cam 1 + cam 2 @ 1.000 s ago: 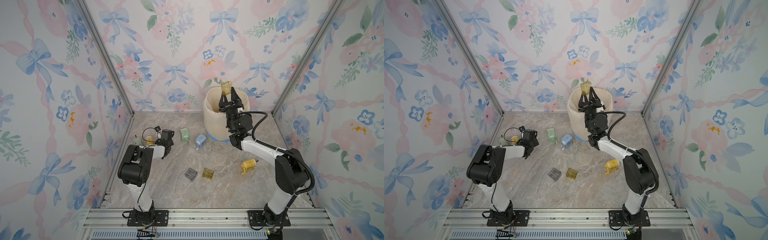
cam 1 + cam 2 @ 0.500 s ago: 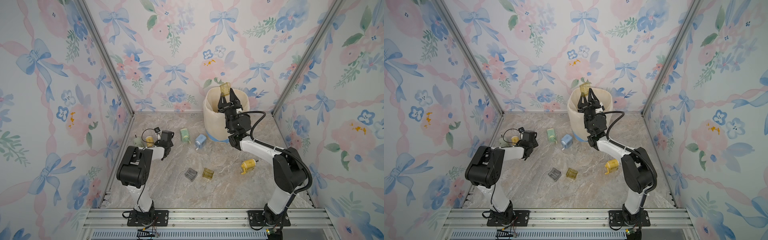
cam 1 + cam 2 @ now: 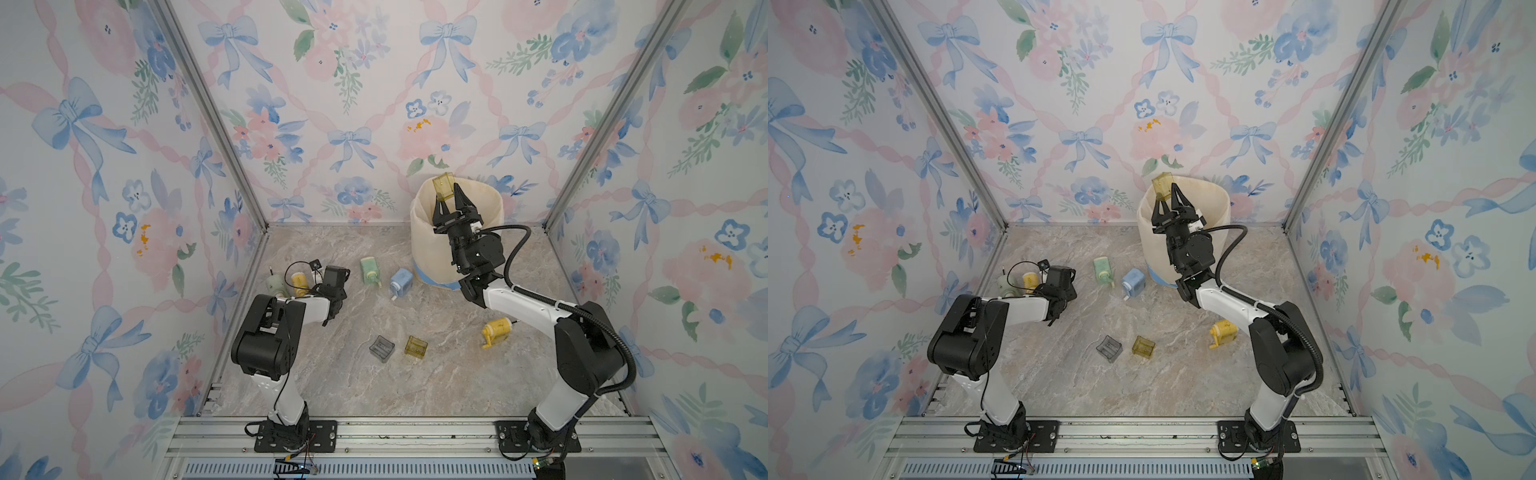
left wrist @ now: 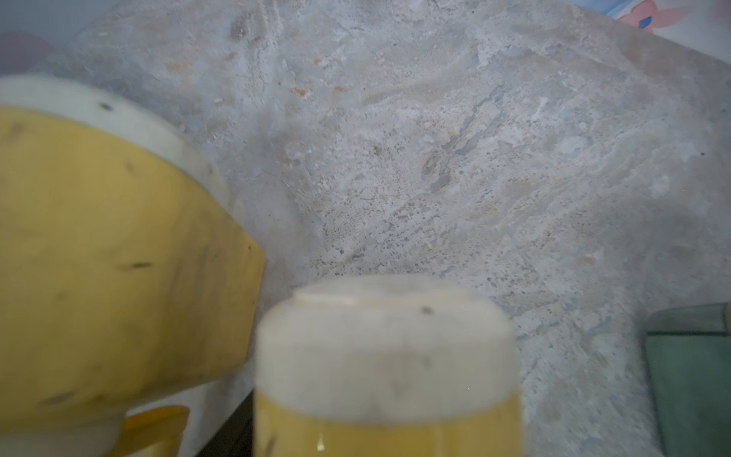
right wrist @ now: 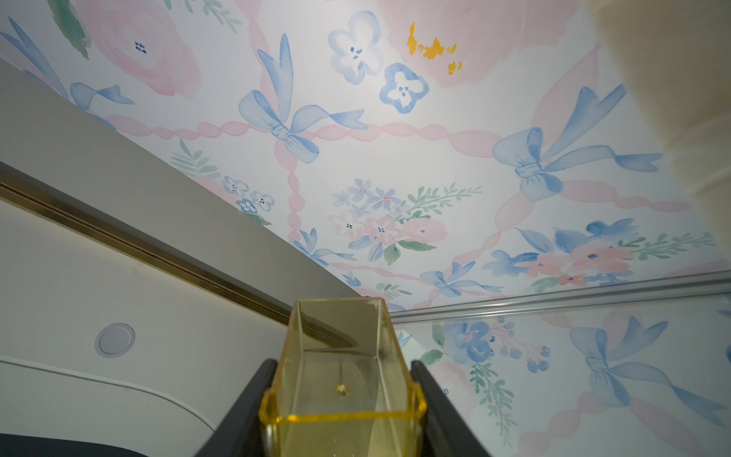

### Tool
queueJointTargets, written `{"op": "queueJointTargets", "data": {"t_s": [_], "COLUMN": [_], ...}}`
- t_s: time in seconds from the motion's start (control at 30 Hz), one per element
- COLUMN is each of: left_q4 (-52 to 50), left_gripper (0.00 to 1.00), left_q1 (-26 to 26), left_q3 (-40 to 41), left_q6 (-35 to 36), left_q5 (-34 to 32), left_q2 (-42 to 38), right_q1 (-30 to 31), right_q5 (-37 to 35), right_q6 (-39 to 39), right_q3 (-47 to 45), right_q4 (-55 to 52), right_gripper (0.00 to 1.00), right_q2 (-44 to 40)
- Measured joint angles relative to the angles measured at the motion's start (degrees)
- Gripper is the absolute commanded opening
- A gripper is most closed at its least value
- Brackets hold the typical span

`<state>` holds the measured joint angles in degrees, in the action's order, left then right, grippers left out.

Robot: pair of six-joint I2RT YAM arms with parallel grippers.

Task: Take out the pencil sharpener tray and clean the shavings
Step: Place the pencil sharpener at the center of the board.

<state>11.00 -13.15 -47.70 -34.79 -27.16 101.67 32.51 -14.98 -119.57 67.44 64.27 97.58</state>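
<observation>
My right gripper [image 3: 447,198] [image 3: 1167,195] is raised over the cream bin [image 3: 428,249] [image 3: 1152,249], shut on a clear yellow pencil sharpener tray [image 3: 444,186] [image 3: 1162,182]. In the right wrist view the tray [image 5: 340,380] sits between both black fingers [image 5: 253,403] and looks empty. My left gripper [image 3: 328,289] [image 3: 1054,286] is low at the far left beside a yellow sharpener [image 3: 299,280] [image 3: 1030,280]. Its fingers are hidden. The left wrist view shows blurred yellow and white sharpener parts [image 4: 387,356] very close.
On the marble floor lie a pale green sharpener [image 3: 276,284], a green sharpener [image 3: 369,270], a blue sharpener [image 3: 401,282] and a yellow sharpener [image 3: 496,330]. A grey tray [image 3: 381,348] and a yellow tray [image 3: 416,345] lie mid-floor. Wallpapered walls close three sides.
My right gripper has shifted slightly left over the bin with the yellow tray still in it. The left arm has hardly moved.
</observation>
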Motion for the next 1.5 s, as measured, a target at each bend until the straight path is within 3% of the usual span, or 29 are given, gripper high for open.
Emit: {"op": "queueJointTargets", "data": {"t_s": [0.2,0.43,0.83,1.03,1.2,1.5], "left_q4": [-0.74,-0.90,-0.94,-0.90,-0.98,-1.05], "left_gripper": [0.66,0.68,0.71,0.85,0.90,0.92], "left_q1": [-0.17,-0.72,-1.25,-1.31,-1.95,-3.02], "left_q3": [0.20,0.24,0.37,0.37,0.37,1.66], "left_q6": [0.00,0.02,0.22,0.09,0.04,0.02], "left_q5": [-0.76,-1.36,-2.45,-2.40,-2.40,-2.51], "left_q2": [-1.73,-3.93,-7.72,-8.85,-8.90,-11.61], "right_q1": [0.17,0.17,0.20,1.53,3.30,3.10], "right_q5": [0.68,4.04,5.95,3.58,1.20,-0.35], "right_q6": [-0.02,-0.04,2.67,5.03,5.22,11.78], "right_q3": [-0.70,4.98,10.43,11.13,8.79,4.42], "right_q4": [-3.69,-9.75,-35.50,-44.48,-46.82,-50.42], "right_gripper": [0.28,0.27,0.27,0.26,0.26,0.27], "right_q2": [-2.19,-0.94,-8.96,-14.93,-17.57,-20.85]}}
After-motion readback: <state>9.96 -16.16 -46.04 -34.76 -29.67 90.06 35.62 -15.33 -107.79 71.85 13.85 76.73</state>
